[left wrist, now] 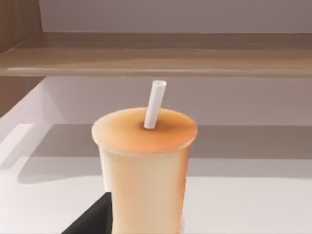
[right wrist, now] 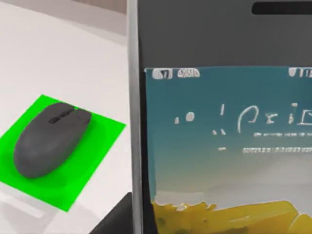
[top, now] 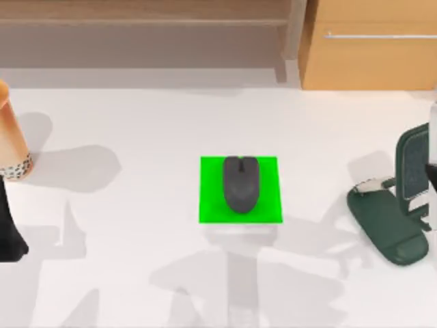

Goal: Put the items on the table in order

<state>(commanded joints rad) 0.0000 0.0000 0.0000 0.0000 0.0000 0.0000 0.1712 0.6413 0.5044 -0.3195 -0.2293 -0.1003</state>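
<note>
The tall orange-brown cup with a white straw stands at the table's far left edge. My left gripper is shut on it, with one dark finger against its side. The dark grey mouse lies on the green pad, also seen as the mouse from the right wrist. The silver-edged smartphone stands upright close to the right wrist camera with its screen lit. My right gripper is shut on it, a dark finger showing at its lower edge, at the table's far right.
A bright green square pad lies mid-table under the mouse. A dark green phone stand sits at the right. A wooden cabinet and a shelf line the back. White table lies open in front.
</note>
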